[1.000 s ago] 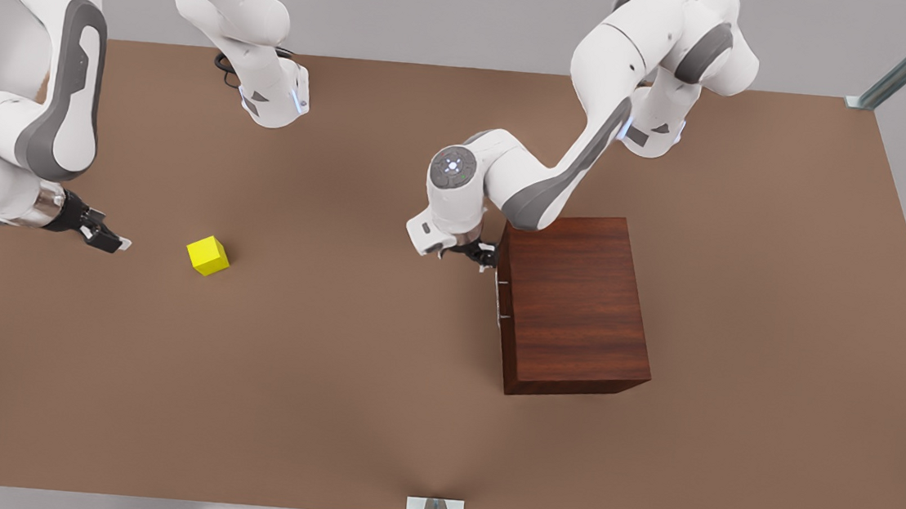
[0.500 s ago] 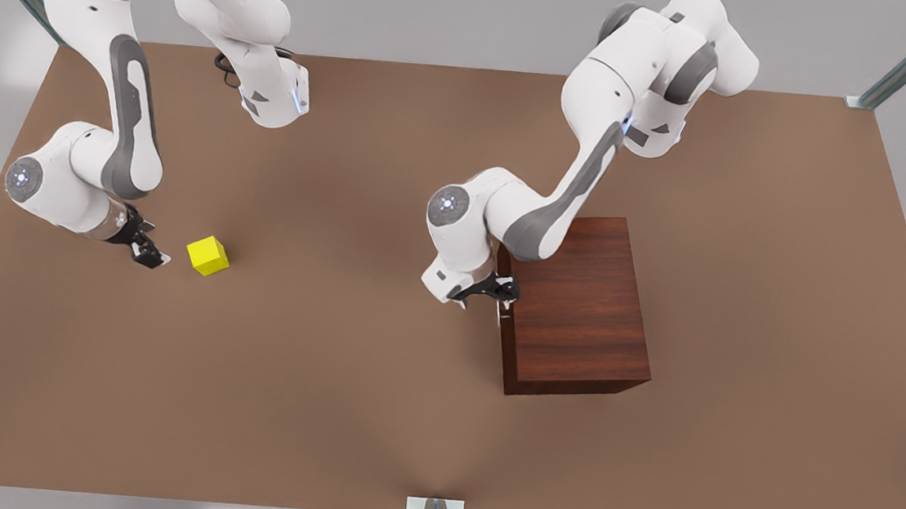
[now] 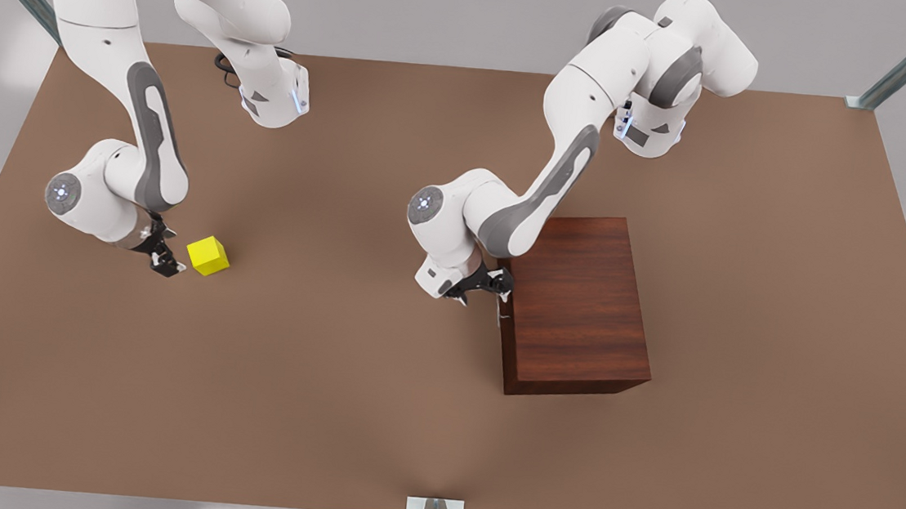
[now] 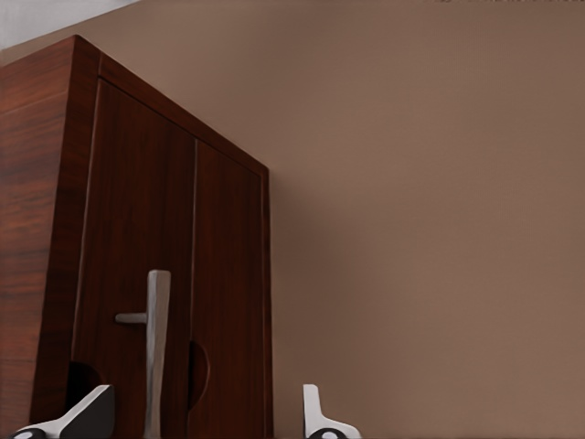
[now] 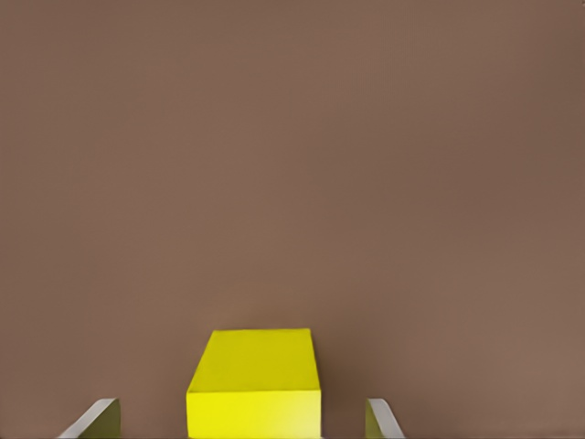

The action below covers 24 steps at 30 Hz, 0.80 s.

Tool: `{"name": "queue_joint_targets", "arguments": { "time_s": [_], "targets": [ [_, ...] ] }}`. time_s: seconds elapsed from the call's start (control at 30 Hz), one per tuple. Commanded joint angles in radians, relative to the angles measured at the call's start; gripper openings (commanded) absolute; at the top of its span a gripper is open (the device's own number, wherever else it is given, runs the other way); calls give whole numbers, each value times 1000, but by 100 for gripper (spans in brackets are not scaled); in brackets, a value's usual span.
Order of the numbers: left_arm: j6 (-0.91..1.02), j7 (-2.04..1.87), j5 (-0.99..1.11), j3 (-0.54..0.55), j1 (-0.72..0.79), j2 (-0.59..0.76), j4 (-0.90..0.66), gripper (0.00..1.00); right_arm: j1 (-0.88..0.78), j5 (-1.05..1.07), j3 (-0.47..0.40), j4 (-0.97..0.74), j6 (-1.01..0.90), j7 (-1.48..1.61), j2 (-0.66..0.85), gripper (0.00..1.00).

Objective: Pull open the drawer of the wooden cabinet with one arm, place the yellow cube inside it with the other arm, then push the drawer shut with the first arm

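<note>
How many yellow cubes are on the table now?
1. The yellow cube lies on the table at the front view's left, between the open fingers of the right gripper.

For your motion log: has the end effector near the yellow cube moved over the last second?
Yes. The right end effector moved toward the front view's right, now beside the unmoved yellow cube.

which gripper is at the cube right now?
The right gripper, on the front view's left, open with the cube just ahead between its fingers. The left gripper, also open, is at the cabinet, straddling the handle.
</note>
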<state>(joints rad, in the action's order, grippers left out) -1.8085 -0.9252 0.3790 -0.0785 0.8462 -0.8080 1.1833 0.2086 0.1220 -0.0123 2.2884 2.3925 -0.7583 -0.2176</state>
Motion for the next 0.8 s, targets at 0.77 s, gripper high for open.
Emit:
{"name": "queue_joint_targets", "arguments": {
  "time_s": [0.77],
  "targets": [
    [-72, -195, 8, 45, 4, -54, -65, 100, -37, -2, 11, 48, 188, -99, -111, 100]
  ]
}}
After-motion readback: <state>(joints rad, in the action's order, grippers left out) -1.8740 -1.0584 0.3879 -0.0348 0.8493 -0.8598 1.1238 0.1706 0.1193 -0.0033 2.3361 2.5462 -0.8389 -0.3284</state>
